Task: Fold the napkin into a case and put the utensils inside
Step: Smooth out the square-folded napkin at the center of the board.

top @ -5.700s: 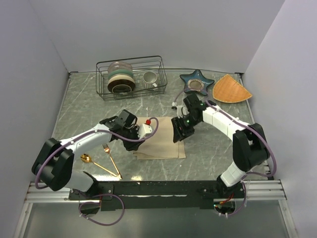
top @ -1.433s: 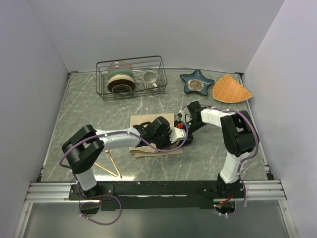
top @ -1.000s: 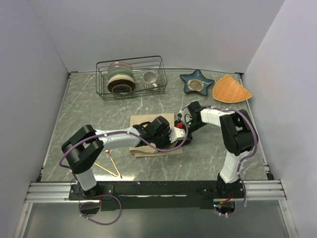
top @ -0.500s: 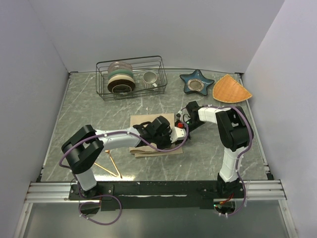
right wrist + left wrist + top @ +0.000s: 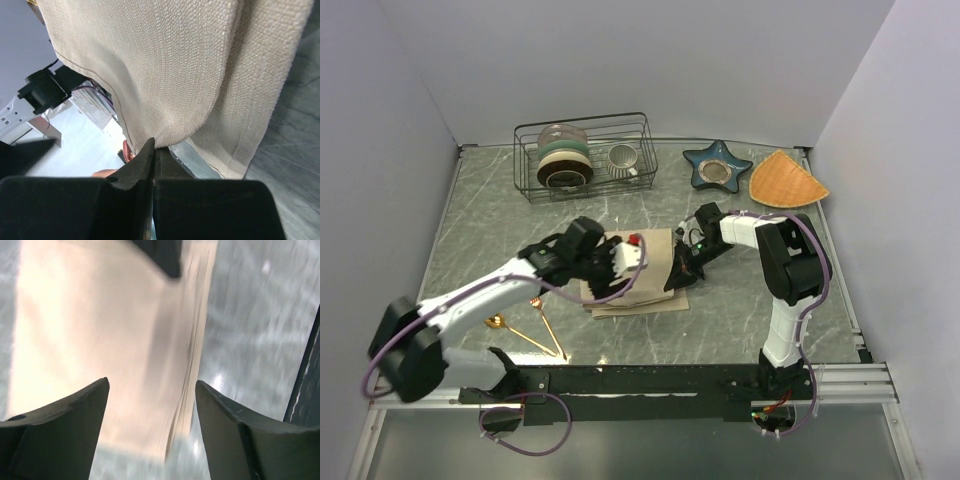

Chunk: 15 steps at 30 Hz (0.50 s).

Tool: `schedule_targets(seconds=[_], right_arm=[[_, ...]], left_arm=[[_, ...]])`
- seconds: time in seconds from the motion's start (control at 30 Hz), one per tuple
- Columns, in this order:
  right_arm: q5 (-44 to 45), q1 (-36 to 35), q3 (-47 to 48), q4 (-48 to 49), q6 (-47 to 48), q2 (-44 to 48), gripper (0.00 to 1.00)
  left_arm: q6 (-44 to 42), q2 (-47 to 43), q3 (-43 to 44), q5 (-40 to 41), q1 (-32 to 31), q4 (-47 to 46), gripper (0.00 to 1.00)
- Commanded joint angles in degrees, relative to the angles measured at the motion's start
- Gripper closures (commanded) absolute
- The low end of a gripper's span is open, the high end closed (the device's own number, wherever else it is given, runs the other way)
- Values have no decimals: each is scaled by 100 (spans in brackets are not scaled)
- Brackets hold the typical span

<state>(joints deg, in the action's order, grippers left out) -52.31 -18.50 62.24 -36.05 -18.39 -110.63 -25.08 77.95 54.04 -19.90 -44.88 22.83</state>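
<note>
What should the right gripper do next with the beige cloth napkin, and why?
Probably hold the pinched flap of the beige cloth napkin still: the right gripper is shut on its lifted edge, and the left gripper is open, holding nothing.

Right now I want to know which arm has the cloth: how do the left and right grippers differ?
The left gripper has its fingers spread apart with nothing between them, while the right gripper has its fingers shut on a fold of the napkin. The left gripper is over the napkin's left part. The right gripper is at the napkin's right edge and holds that edge raised. Both are at the napkin.
</note>
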Motion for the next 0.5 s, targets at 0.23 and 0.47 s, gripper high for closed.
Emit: schedule_targets(seconds=[0.23, 0.47], right_arm=[[213, -22, 104, -183, 213, 288, 100], [274, -22, 113, -244, 266, 279, 100]], left_arm=[[-1666, -1063, -1465, 583, 155, 688, 35], [-1983, -1037, -1783, 821, 164, 310, 39]])
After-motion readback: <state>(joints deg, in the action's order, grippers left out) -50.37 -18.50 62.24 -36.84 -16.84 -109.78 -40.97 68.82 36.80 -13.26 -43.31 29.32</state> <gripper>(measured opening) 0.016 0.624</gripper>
